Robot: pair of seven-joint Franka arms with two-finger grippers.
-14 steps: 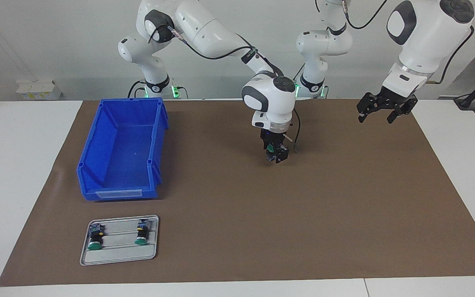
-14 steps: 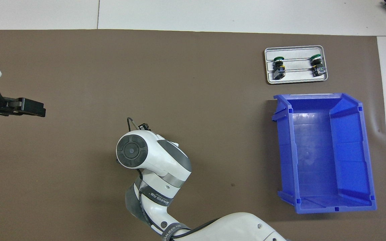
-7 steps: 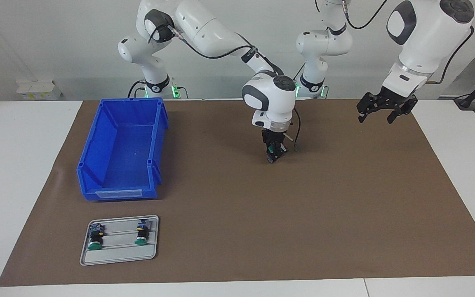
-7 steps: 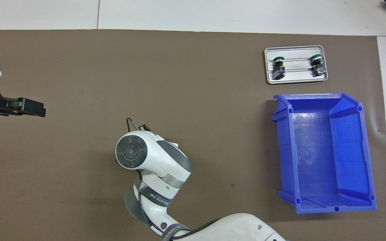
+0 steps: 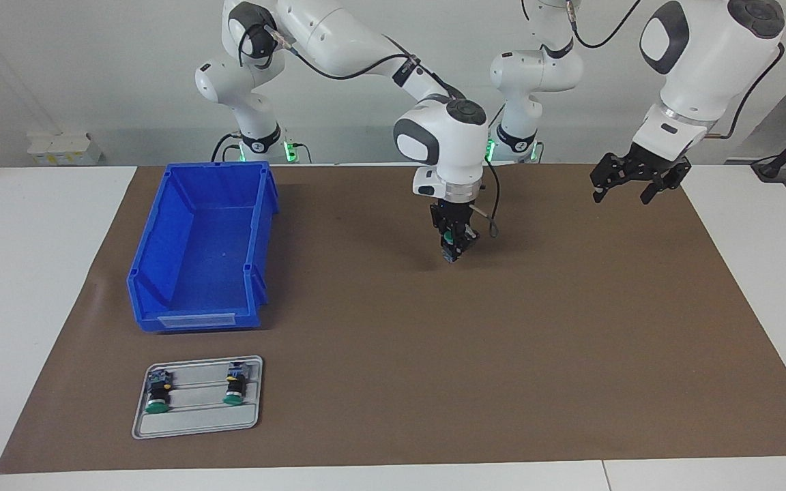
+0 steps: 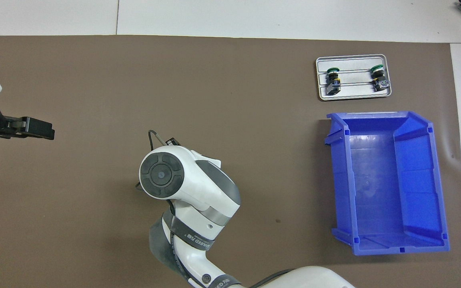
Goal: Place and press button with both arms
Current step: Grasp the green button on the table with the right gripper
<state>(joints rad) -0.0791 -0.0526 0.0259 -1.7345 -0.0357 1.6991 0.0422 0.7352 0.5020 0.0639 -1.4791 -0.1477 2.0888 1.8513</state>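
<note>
Brown matting [image 5: 570, 341] covers most of the table, and over its middle hangs the right gripper [image 5: 453, 254], pointing straight down from the white right arm [image 5: 338, 37] that reaches in from beside the blue bin [image 5: 202, 249]. Its fingers are closed on the button [image 5: 449, 240] — a small dark piece with a trace of green showing between the black fingers, held in the air clear of the mat. In the overhead view the arm's own wrist [image 6: 182, 182] hides both gripper and button, so the grip can be read only from the facing view. The left gripper [image 5: 628, 189] waits above the mat's edge toward the left arm's end of the table, near the robots, with its fingers spread wide and nothing in them; from overhead it shows as a black bar [image 6: 30, 129] pointing in over the mat. The bin stands open and holds nothing that can be seen, at the right arm's end. Farther from the robots than the bin lies a grey tray [image 5: 195, 424] with two more green-capped buttons resting in it side by side — one with a yellow spot [image 5: 157, 395], the other [image 5: 235, 389] with a brighter blue block — both well apart from the grippers.
</note>
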